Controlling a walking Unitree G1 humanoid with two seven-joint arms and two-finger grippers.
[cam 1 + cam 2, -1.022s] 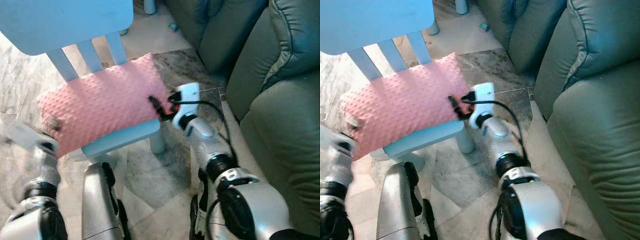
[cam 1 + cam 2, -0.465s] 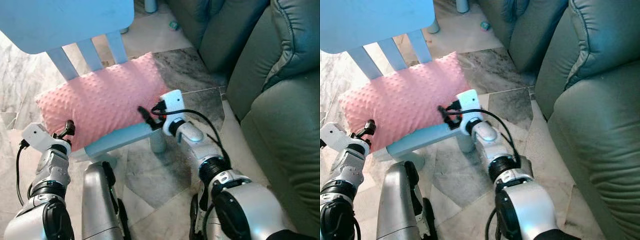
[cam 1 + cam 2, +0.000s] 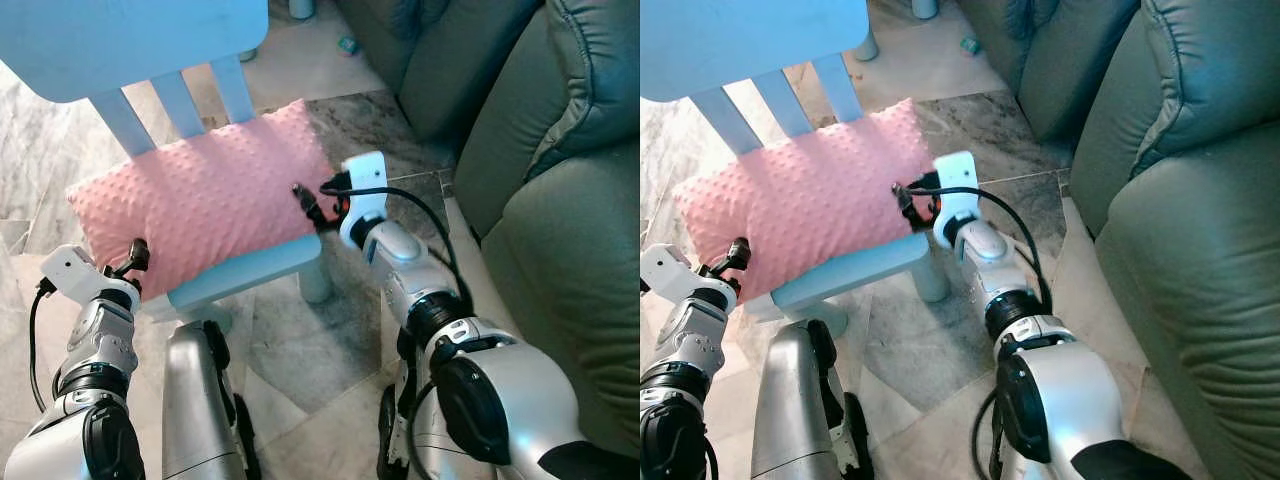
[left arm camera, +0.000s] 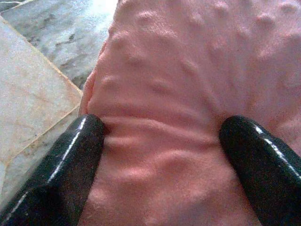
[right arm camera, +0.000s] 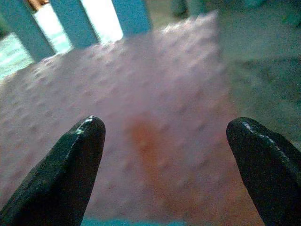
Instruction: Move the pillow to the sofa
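Observation:
A pink dimpled pillow (image 3: 205,205) lies on the seat of a small light-blue chair (image 3: 245,270). My right gripper (image 3: 306,205) is at the pillow's right end, fingers (image 5: 70,160) open and spread over the pink fabric (image 5: 155,132). At the pillow's left end sits my left gripper (image 3: 135,255), its open fingers (image 4: 66,165) pressed against the pillow (image 4: 188,94) on either side of a fold. The green sofa (image 3: 560,200) stands to the right.
The chair's back slats (image 3: 180,100) rise just behind the pillow. Marble floor (image 3: 300,350) lies between the chair and the sofa. A small object (image 3: 348,44) rests on the floor near the sofa's far end. My own legs (image 3: 195,410) stand below.
My right gripper has shifted up and to the right along the pillow's end from the seat's front edge. The left gripper stays at the pillow's left end.

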